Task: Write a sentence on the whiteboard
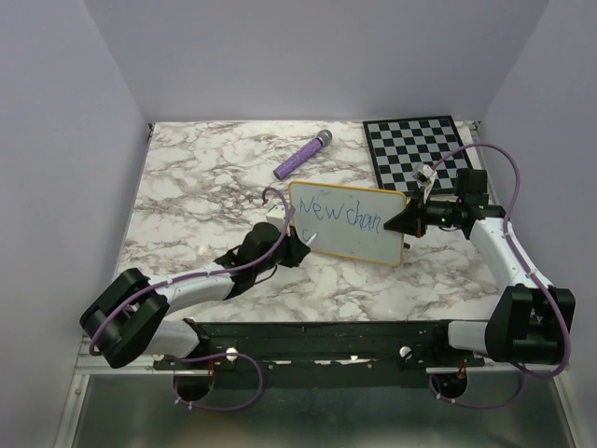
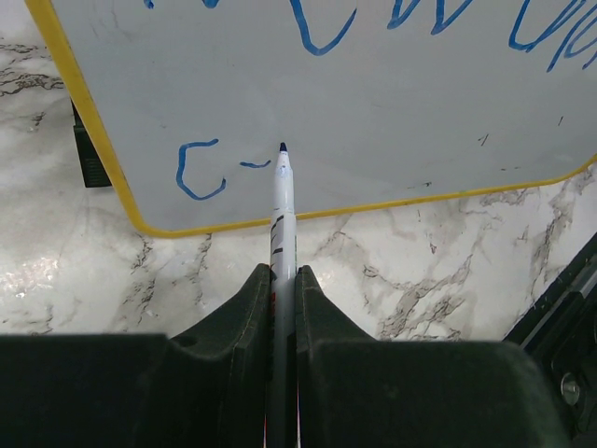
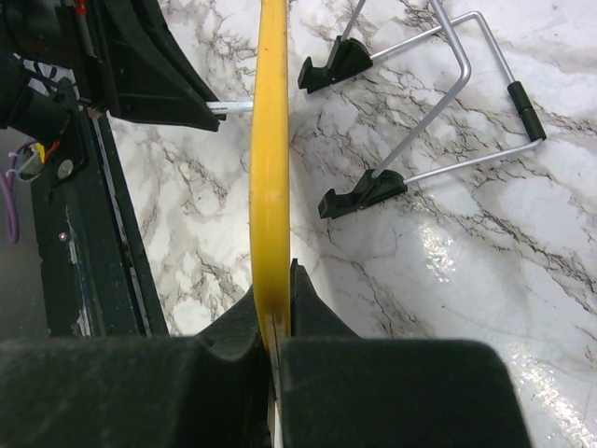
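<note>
The whiteboard (image 1: 359, 245), white with a thin yellow frame, stands tilted near the table's middle. My right gripper (image 1: 403, 224) is shut on its right edge; in the right wrist view the yellow frame (image 3: 270, 159) runs straight up from between that gripper's (image 3: 278, 280) jaws. The sentence (image 1: 340, 215) in blue reads "New chan" on the top line. Lower left there is a "c" and a short dash (image 2: 201, 170). My left gripper (image 2: 283, 273) is shut on a white marker (image 2: 283, 219). Its dark tip (image 2: 283, 147) rests on the board (image 2: 392, 112), just right of the dash.
A purple pen-like object (image 1: 303, 155) lies at the back centre. A black-and-white checkered board (image 1: 422, 149) sits at the back right. The board's wire stand (image 3: 448, 93) with black feet (image 3: 362, 193) rests on the marble behind it. Walls close in the left, right and far sides.
</note>
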